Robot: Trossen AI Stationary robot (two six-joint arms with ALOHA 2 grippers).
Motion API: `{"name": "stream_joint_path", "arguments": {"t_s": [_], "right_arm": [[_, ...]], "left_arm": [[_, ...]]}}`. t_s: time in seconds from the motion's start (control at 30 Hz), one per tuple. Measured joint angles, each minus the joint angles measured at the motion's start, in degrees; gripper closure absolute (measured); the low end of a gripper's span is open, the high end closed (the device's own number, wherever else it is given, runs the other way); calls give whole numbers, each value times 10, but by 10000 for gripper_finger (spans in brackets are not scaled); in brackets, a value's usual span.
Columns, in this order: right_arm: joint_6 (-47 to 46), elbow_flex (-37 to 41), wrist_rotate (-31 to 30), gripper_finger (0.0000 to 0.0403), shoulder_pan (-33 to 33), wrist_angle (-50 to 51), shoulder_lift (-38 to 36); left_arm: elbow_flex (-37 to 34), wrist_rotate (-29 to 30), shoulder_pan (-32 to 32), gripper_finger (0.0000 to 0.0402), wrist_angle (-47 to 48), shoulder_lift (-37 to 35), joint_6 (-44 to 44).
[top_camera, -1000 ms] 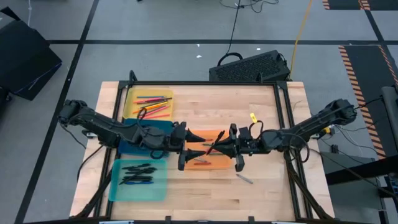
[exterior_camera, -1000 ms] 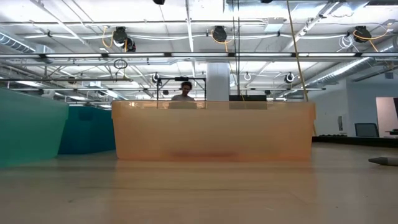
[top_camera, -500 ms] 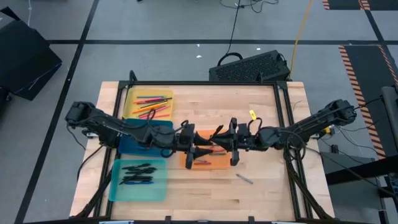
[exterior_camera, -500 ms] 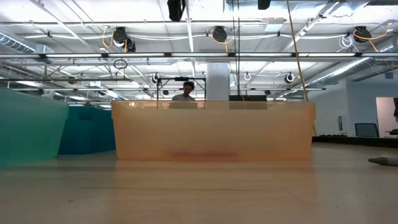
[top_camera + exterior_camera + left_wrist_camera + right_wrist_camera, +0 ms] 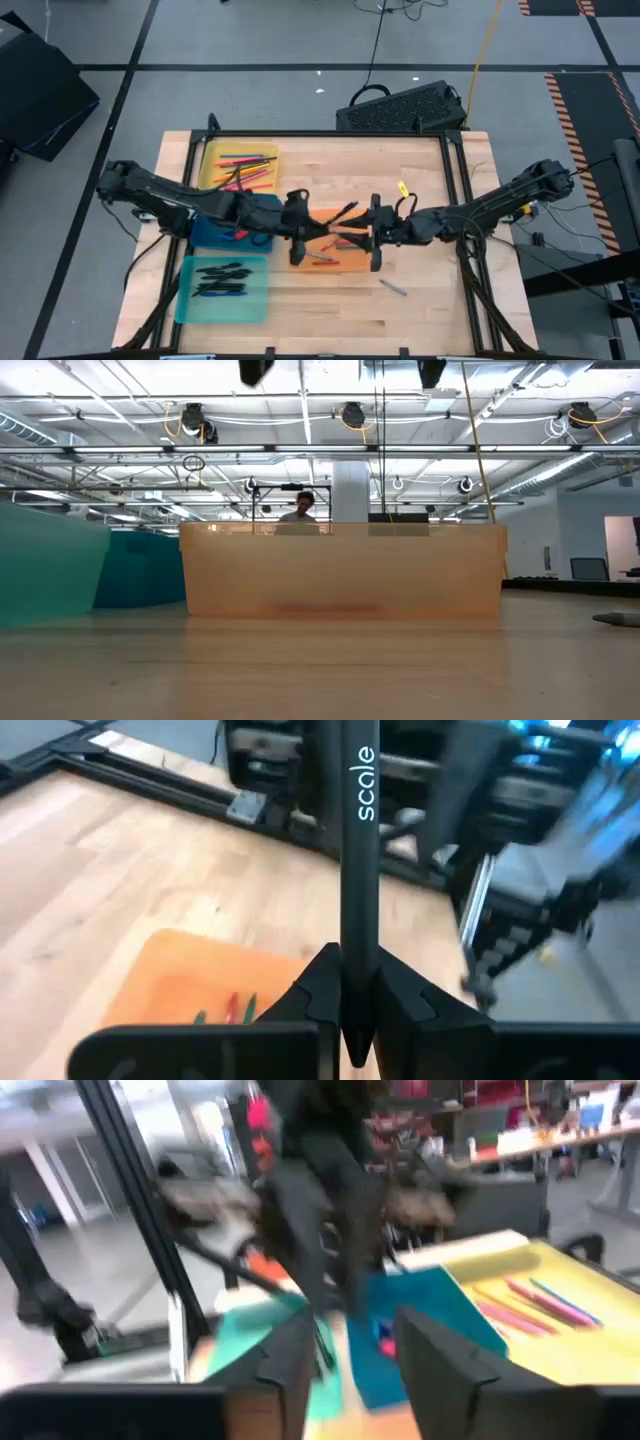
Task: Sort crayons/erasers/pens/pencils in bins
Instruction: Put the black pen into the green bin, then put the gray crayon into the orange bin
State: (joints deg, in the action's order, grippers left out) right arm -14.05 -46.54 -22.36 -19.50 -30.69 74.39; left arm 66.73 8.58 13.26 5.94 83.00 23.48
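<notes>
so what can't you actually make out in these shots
- Dark blue bin, high view: the left arm covers most of it, so its contents are hidden.
- Orange bin, low view: the cloudy wall hides what lies inside.
- Right tool, right wrist view: motion blur; whether it holds anything is unclear.
- Small grey stick, high view: too small to tell pen from crayon.
</notes>
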Motion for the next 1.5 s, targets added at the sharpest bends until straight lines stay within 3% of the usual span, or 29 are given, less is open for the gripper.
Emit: {"name": "stream_joint_path", "arguments": {"t_s": [0.1,0.3,0.43,0.57,0.67,0.87,1.03,1.33,1.5], "right_arm": [[0,-11,-2,240,-17,85,-10],[-28,-133,-5,212,-84,460,-3],[-83,-206,-18,213,-133,629,33],[-157,-226,-12,213,-178,725,73],[-226,-219,19,213,-199,778,98],[-325,-210,96,214,-225,801,160],[-408,-211,104,225,-238,776,229],[-511,-210,104,253,-229,794,307],[-515,-193,108,284,-220,785,305]], "left_arm": [[70,17,36,374,217,-15,-5],[155,35,171,374,572,-17,104],[133,-14,297,373,654,-17,223],[71,-71,400,372,654,-15,339],[10,-110,440,371,637,-15,397],[-104,-115,453,370,519,-15,418],[-168,-126,443,363,499,-15,431],[-171,-181,442,252,516,-15,403],[-117,-196,435,212,604,-16,406]]}}
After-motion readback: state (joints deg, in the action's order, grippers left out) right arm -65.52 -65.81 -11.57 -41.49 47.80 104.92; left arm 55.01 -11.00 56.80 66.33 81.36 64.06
